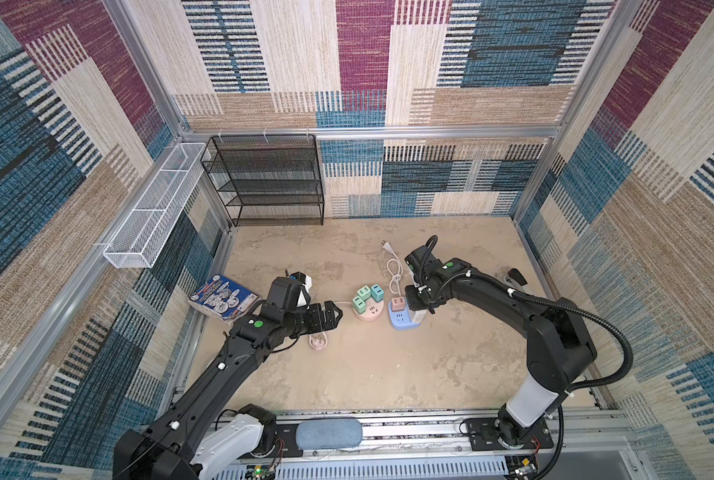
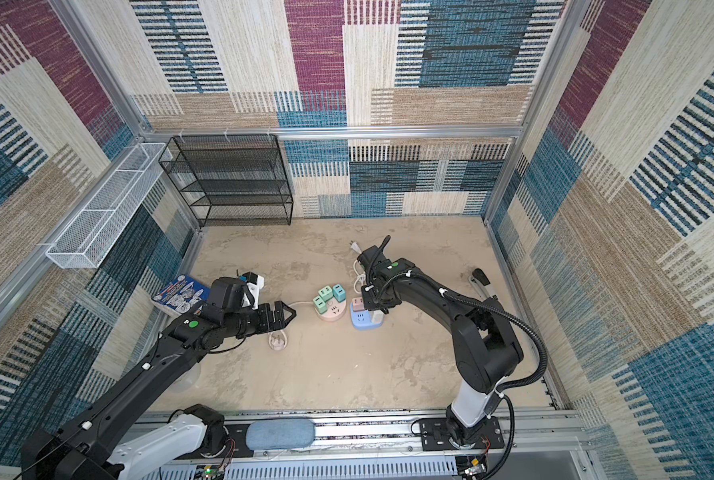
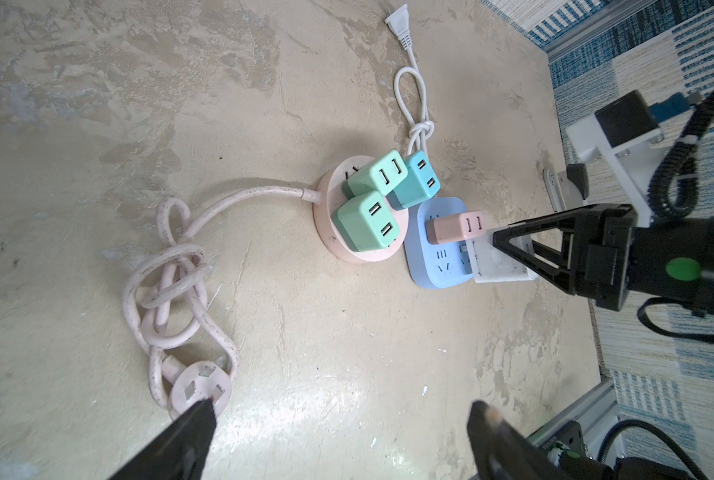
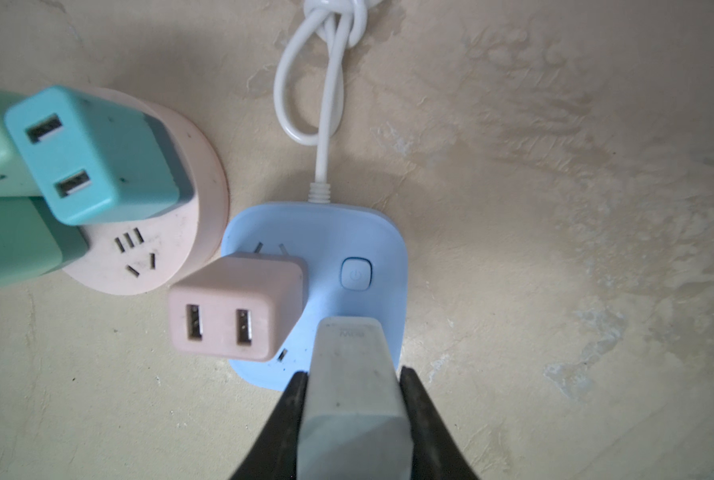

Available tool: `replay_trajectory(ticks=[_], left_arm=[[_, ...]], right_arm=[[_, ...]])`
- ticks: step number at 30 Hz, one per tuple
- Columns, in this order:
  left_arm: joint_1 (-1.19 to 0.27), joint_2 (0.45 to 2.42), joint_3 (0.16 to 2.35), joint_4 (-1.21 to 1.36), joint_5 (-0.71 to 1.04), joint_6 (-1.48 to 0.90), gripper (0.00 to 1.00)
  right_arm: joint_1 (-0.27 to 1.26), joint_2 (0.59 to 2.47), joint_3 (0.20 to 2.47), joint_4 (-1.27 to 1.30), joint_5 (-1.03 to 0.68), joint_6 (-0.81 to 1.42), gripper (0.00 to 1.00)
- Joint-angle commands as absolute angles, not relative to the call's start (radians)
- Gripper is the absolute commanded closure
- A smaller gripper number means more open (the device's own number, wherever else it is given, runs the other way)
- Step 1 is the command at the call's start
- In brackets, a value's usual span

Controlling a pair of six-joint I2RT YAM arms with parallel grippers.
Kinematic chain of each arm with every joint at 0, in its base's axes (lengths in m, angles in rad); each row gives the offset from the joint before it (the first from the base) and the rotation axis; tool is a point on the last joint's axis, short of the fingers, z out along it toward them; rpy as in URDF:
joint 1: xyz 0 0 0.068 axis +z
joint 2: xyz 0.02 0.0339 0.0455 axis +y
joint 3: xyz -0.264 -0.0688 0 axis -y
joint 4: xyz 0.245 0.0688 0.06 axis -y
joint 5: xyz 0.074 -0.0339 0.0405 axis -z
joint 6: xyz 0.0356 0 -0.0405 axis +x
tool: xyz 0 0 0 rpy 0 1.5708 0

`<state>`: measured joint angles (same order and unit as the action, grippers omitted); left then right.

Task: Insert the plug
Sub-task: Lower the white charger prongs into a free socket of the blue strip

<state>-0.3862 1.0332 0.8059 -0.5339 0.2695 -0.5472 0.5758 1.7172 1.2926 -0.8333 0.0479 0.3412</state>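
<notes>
With my right fingers (image 4: 422,415) pinching the white plug (image 4: 353,395) at the blue socket (image 4: 347,232), I am judging insertion unfinished; my left fingers (image 3: 189,440) are hanging spread.

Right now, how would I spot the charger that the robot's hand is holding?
Find the blue square power strip in the middle of the tan table, next to the round pink power strip. At its edge, the right hand pinches the charger. Unlike the pink charger beside it and the teal charger nearby, it is white.
</notes>
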Motion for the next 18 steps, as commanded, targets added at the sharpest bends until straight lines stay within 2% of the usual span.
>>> replay_trajectory(ticks=[1,9,18], left_arm=[[-0.385,1.029,0.802,-0.517,0.287,-0.54,0.0],[-0.383,1.011,0.801,-0.523,0.284,-0.539,0.0],[-0.382,1.019,0.798,-0.514,0.292,-0.541,0.0]], right_arm=[[0.589,1.748,1.306,-0.881,0.083,0.357,1.0],[0.615,1.795,1.335,-0.918,0.124,0.373,1.0],[0.634,1.771,1.232,-0.843,0.092,0.424,1.0]])
